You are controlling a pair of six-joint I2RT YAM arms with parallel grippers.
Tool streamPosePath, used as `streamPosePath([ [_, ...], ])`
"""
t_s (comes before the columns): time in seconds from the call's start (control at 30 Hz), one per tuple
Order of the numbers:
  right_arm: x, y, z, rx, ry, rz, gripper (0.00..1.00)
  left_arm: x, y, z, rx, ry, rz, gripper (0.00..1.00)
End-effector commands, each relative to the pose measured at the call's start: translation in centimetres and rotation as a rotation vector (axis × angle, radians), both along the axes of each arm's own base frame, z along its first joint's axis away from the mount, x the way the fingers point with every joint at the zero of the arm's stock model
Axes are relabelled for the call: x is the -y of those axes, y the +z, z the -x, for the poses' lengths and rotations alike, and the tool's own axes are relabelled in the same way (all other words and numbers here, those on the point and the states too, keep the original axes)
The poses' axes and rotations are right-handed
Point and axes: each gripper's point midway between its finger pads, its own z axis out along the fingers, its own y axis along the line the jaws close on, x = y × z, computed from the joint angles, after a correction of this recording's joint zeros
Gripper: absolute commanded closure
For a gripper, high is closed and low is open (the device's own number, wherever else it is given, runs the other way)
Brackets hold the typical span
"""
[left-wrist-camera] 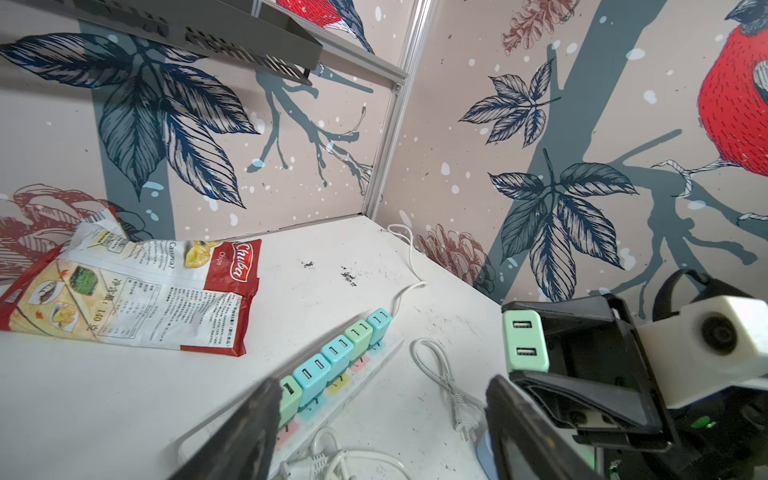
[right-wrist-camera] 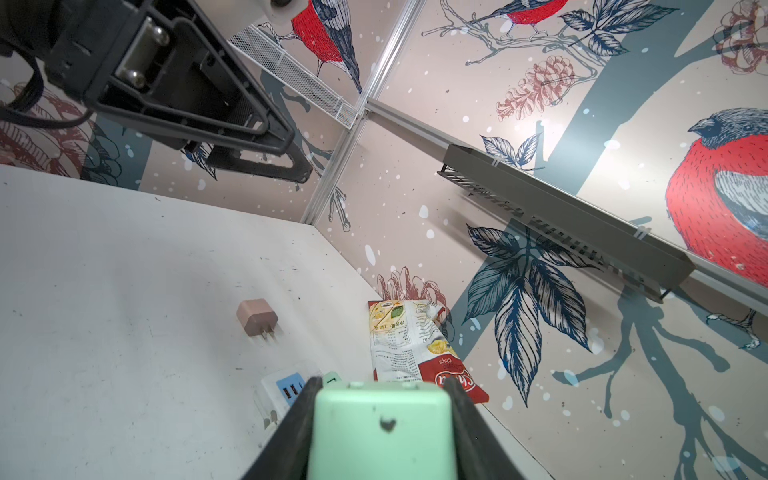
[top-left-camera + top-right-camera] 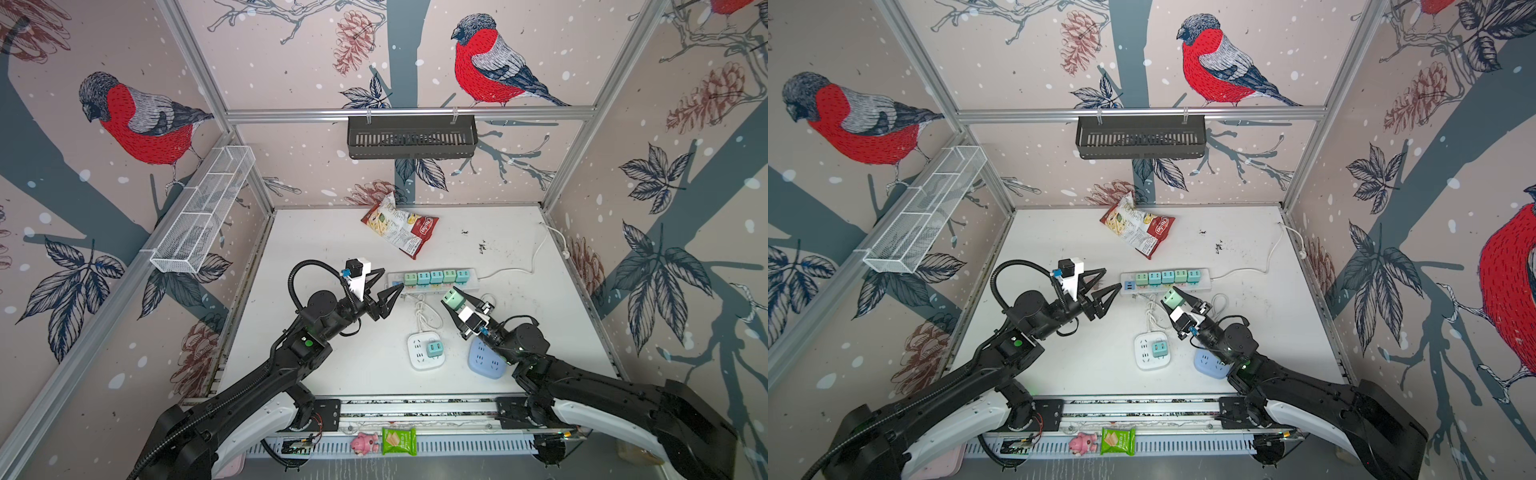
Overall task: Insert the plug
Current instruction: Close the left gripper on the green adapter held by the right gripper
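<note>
plug (image 3: pixel 452 297): mint green, pinched by its sides in the right claw and held tilted above the counter (image 3: pixel 332 249), near the middle and just in front of the power strip. Its two USB ports face the left claw. I can't see the prongs from any angle.
right claw (image 3: pixel 457 304): narrow, both jaws pressed on the plug. Its arm reaches in from the front right corner.
left claw (image 3: pixel 392 279): jaws wide apart with nothing between them, hanging by the left end of the power strip. Its arm reaches in from the front left corner.
power strip (image 3: pixel 432 290): long and white, lying mid-counter, parallel to the back edge, with a blue USB panel at its left end. Its cord (image 3: pixel 536 253) trails off to the back right corner.
five plugs (image 3: pixel 435 277): green and teal, seated side by side in a row along the strip.
square socket block (image 3: pixel 417 353): white, toward the middle of the front edge, with a teal plug (image 3: pixel 435 348) seated in it.
blue socket block (image 3: pixel 482 368): just right of the white one, partly under the right arm.
chip bag (image 3: pixel 401 228): crumpled, lying flat near the middle of the back edge.
brownish plug (image 2: pixel 257 318): loose on the counter with its prongs showing, a little apart from the strip's USB end. Only the right wrist view shows it.
</note>
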Motion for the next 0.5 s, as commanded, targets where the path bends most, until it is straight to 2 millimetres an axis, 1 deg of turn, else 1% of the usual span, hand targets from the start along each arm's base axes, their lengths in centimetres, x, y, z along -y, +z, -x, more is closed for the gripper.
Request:
streamPosePath([
  [0.0,0.4,2.0,0.4,0.114,-0.012,-0.041,0.97,0.8,1.0,0.6,0.049,-0.047,-0.003,0.23],
  [0.13,0.3,1.5,-0.8,0.096,-0.058,-0.027,0.98,1.7,0.8,0.8,0.044,-0.087,-0.022,0.24],
  [0.2,0.2,1.3,-0.8,0.099,-0.058,-0.023,0.98,2.3,0.5,1.0,0.052,-0.098,-0.046,0.25],
  [0.37,0.8,1.5,-0.3,0.120,-0.061,-0.041,0.98,4.9,-0.3,1.9,0.063,-0.149,-0.132,0.25],
  [0.47,1.3,1.7,0.2,0.135,-0.057,-0.056,0.98,5.6,-0.8,1.9,0.048,-0.164,-0.159,0.27],
])
